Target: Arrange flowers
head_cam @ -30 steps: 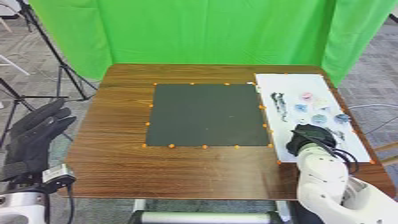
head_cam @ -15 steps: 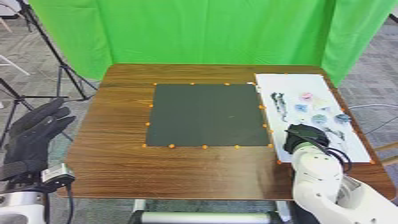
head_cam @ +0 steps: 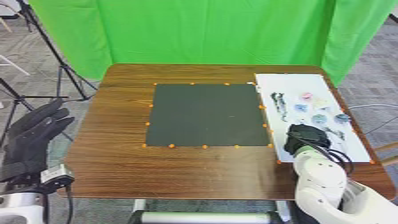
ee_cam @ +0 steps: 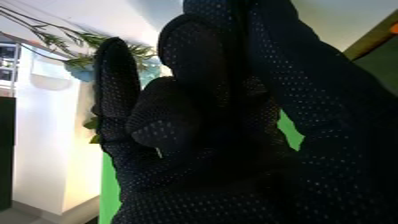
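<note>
The white sheet (head_cam: 289, 82) lay along the right side of the brown table (head_cam: 178, 175), and the flowers were on it. The pink flower (head_cam: 306, 95) sat towards the far end of the white sheet, with a pale blue flower (head_cam: 301, 107) just nearer and a cream flower (head_cam: 321, 102) beside them. Nearer still came a grey-blue flower (head_cam: 319, 119) and, by the white sheet's right edge, a darker blue flower (head_cam: 342, 118). Some dark stems (head_cam: 280, 106) ran lengthwise near its left edge.

The right hand (head_cam: 305, 137) was over the near half of the white sheet, on its left side; I couldn't tell whether it touched. Its fingers (ee_cam: 115, 80) were mostly curled, some close together, one standing a little apart from the rest, and I couldn't make out anything held. Past them, the wrist view had a leafy sprig (ee_cam: 67, 37) and a light blue bloom (ee_cam: 82, 71).

The left hand (head_cam: 34, 135) was well apart from the white sheet, off the opposite side of the table, its fingers straight and slightly spread. Just left of the white sheet lay a dark square mat (head_cam: 206, 117).
</note>
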Tool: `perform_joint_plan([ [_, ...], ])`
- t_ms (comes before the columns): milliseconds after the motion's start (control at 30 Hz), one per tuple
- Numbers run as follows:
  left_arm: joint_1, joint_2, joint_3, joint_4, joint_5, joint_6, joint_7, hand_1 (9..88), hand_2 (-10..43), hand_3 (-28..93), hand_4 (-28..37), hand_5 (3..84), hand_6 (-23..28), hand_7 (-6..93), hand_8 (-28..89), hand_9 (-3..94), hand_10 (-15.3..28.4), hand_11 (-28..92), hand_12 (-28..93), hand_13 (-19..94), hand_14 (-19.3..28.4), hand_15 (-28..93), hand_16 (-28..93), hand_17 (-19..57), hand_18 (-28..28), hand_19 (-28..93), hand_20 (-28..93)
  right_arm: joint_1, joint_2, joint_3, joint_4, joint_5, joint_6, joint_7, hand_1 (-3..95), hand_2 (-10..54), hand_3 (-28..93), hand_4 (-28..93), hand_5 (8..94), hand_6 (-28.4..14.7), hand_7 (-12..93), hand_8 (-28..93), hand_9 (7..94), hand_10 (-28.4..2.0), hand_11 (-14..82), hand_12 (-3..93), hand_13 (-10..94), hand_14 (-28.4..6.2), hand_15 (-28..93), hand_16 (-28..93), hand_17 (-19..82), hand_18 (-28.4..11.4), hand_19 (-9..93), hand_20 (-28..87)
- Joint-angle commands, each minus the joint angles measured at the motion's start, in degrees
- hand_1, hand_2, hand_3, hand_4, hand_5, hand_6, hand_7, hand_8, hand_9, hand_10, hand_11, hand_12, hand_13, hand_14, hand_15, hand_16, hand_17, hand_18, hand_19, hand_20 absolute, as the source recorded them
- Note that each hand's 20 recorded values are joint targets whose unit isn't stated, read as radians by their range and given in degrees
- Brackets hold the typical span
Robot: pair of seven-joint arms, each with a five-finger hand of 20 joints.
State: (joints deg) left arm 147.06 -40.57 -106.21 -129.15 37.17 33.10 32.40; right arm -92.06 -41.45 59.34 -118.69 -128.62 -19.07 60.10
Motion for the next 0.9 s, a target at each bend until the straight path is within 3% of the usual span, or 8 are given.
perform_joint_plan([
  [33, 1.05, 0.97, -0.03, -0.18, -0.97, 0.87, 1.23, 26.0, 5.2, 81, -20.5, 38.2, 9.4, 16.7, -11, 32.1, 18.8, 37, 6, 21, 25.2, 62, -17, -10.6, 20.7, 56, 3, 2.35, 2.64, -0.26, -0.79, -1.03, 2.67, -0.57, 55.7, -9.1, 75, -27, 81.9, -5.5, 29, 27, 78.9, -15.4, 48.9, 39.6, 76, -10.6, 81, 28, 33, -27.6, 93, 0],
  [167, 1.15, 1.22, 0.09, -0.09, -1.28, 1.12, 1.78, 26.0, 5.1, 81, -20.6, 38.1, 9.3, 16.8, -11, 32.2, 18.8, 37, 6, 21, 25.2, 62, -17, -10.6, 20.7, 56, 3, 4.22, 3.31, -1.2, -1.22, -1.46, 4.06, -0.84, 55.6, -9.2, 75, -27, 81.9, -5.5, 29, 27, 79.2, -15.4, 48.8, 39.7, 77, -10.6, 81, 28, 33, -27.7, 93, 1],
  [600, 2.17, 0.72, -1.08, -0.57, -1.0, 1.31, 1.23, 26.0, 5.1, 81, -20.9, 38.2, 9.3, 16.9, -11, 32.2, 18.7, 37, 6, 21, 25.2, 62, -17, -10.6, 20.7, 56, 3, 12.74, 0.62, -6.07, -2.6, -3.17, 5.65, -2.81, 54.9, -9.2, 76, -26, 82.0, -5.2, 29, 28, 79.6, -15.2, 49.0, 39.7, 77, -10.5, 81, 29, 33, -27.8, 93, 2],
  [767, 2.14, 0.33, -1.55, -0.72, -0.61, 1.19, 0.7, 26.0, 5.1, 81, -20.8, 38.2, 9.3, 16.9, -11, 32.2, 18.8, 37, 6, 21, 25.3, 62, -17, -10.6, 20.7, 56, 3, 18.85, -3.12, -10.71, -1.77, -3.71, 5.47, -4.18, 54.7, -9.3, 76, -26, 82.0, -5.2, 29, 28, 79.7, -15.1, 49.1, 39.7, 77, -10.4, 81, 29, 33, -27.8, 93, 2],
  [900, 1.41, -0.28, -1.52, -0.78, 0.31, 0.74, -0.7, 26.0, 5.2, 81, -20.9, 38.1, 9.3, 17.0, -11, 32.2, 18.9, 37, 6, 21, 25.3, 62, -17, -10.6, 20.7, 56, 3, 22.83, -6.67, -14.08, -0.44, -4.23, 4.87, -5.43, 54.7, -9.2, 76, -26, 82.1, -5.1, 29, 28, 79.7, -15.1, 49.2, 39.7, 78, -10.4, 81, 29, 33, -27.8, 93, 3],
])
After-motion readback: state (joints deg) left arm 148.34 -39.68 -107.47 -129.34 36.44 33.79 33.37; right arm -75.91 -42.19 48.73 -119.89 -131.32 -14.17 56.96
